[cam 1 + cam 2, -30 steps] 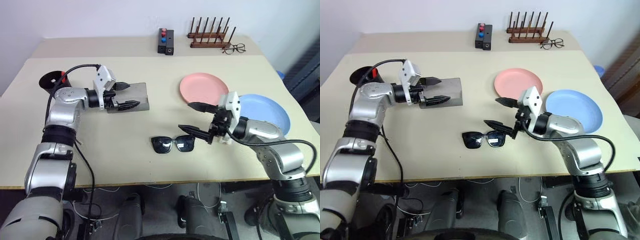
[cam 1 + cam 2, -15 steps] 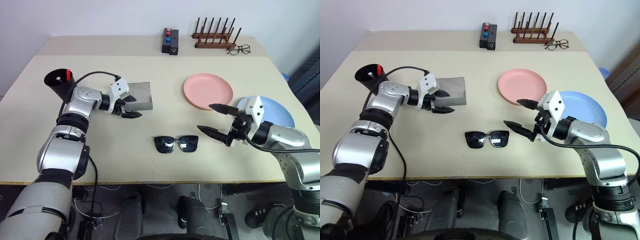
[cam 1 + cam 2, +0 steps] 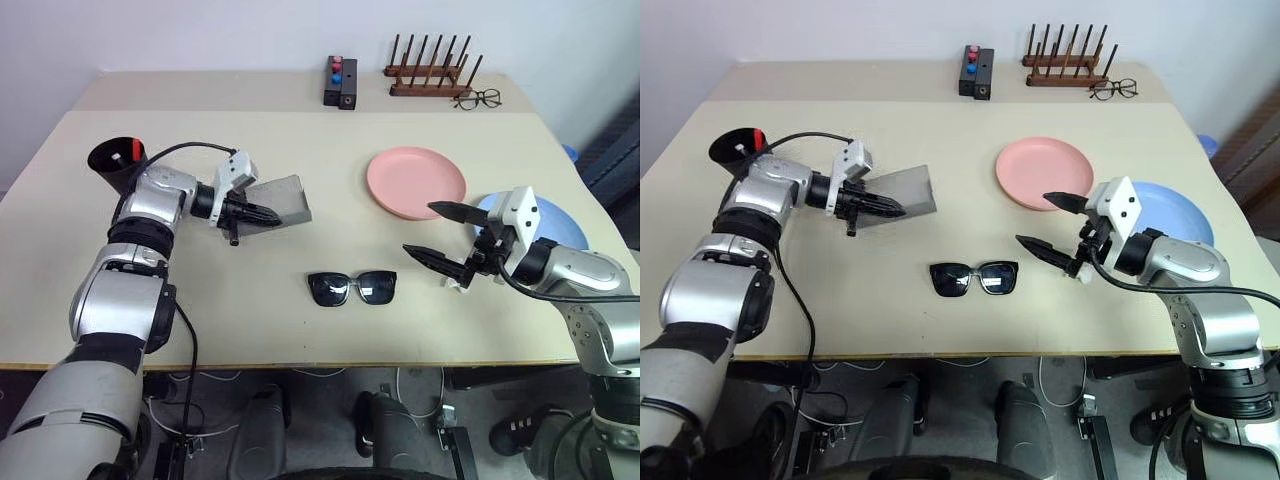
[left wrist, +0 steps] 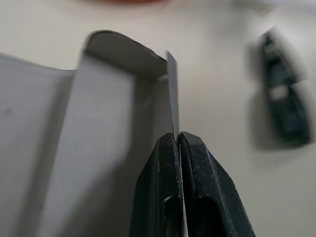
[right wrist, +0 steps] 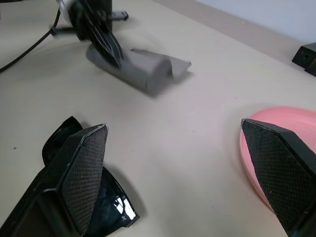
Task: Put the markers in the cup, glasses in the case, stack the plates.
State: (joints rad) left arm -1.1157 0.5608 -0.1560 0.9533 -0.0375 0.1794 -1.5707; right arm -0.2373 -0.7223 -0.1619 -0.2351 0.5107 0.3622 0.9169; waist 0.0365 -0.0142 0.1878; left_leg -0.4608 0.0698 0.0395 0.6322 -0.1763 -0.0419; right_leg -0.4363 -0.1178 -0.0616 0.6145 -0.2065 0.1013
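A grey rectangular hard case (image 3: 275,200) lies on a plain beige tabletop (image 3: 330,150). Black thick-framed sunglasses (image 3: 352,288) have dark lenses. One round plastic plate (image 3: 415,181) is salmon pink, the other (image 3: 560,228) light blue.

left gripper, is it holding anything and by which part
The left gripper is shut on the case, pinching the thin edge of its lid.
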